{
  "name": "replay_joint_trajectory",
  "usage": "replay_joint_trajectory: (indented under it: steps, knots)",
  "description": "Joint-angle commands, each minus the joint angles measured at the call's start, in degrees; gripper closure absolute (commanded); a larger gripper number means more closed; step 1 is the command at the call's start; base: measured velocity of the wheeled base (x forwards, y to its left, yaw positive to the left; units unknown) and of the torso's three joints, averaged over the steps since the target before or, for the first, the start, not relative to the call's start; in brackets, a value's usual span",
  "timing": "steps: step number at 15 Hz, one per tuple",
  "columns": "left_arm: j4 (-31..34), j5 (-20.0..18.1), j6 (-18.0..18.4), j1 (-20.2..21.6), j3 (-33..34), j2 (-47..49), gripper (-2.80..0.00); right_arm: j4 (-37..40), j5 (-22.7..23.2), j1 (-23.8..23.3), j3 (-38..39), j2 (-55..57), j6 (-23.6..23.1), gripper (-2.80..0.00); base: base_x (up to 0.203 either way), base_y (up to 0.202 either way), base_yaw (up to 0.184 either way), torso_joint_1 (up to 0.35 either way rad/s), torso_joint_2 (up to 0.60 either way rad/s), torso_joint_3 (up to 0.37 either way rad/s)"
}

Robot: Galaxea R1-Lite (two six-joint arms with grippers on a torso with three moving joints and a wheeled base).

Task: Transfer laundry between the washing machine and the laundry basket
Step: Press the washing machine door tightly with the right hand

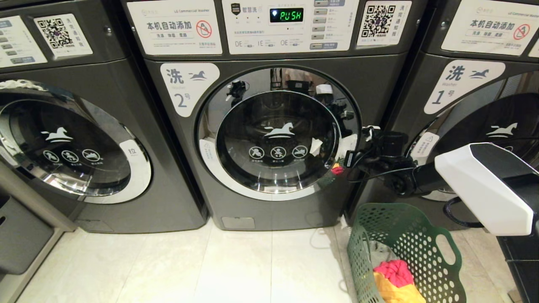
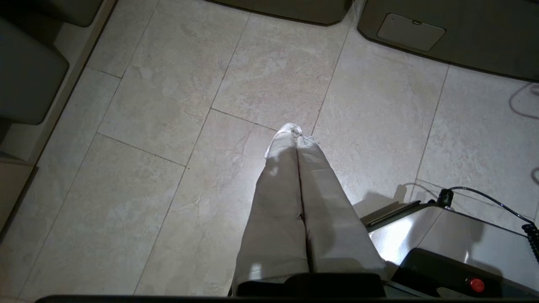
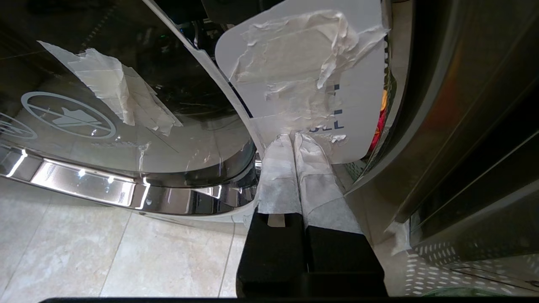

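Note:
The washing machine (image 1: 269,210), labelled 2 (image 1: 183,90), stands straight ahead with its round glass door (image 1: 278,134) closed. My right gripper (image 1: 367,134) reaches in from the right to the door's right rim. It is shut, and its taped fingertips (image 3: 280,145) rest against the white pull label (image 3: 362,84) with nothing between them. The green laundry basket (image 1: 404,227) sits on the floor at the lower right, holding pink laundry (image 1: 393,271) on top of a yellow piece (image 1: 396,292). My left gripper (image 2: 297,134) hangs shut and empty over the floor tiles, outside the head view.
Similar machines stand on either side, number 1 (image 1: 459,88) at the right and another (image 1: 63,143) at the left. A grey bin (image 1: 21,235) is at the far left. Pale floor tiles (image 1: 189,265) stretch in front, and my own base (image 2: 442,244) lies beside the left gripper.

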Motion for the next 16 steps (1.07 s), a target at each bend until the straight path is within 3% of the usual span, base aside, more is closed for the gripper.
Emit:
replay_joint_trajectory:
  steps: [1,5,13,16]
  knots:
    - [0.19,0.01,0.8,-0.14,1.2,-3.54,0.0,-0.52,-0.18,0.06,-1.29,1.75,-0.09,0.0,0.0,0.0,0.0,0.0,0.0,0.0]
    - [0.73,-1.55,5.33,-0.59,2.91,-8.79,0.0,-0.3,-0.41,0.06,-1.35,2.02,-0.35,0.0,0.0,0.0,0.0,0.0,0.0,0.0]
    - [0.89,-1.71,5.78,-0.59,3.96,-11.68,0.0,-1.69,-0.71,0.03,-7.23,6.36,-0.47,0.0,0.0,0.0,0.0,0.0,0.0,0.0]
    - [0.97,-1.71,6.77,-0.59,4.45,-11.99,0.0,-1.43,-1.01,0.06,-3.59,4.46,-0.53,0.0,0.0,0.0,0.0,0.0,0.0,0.0]
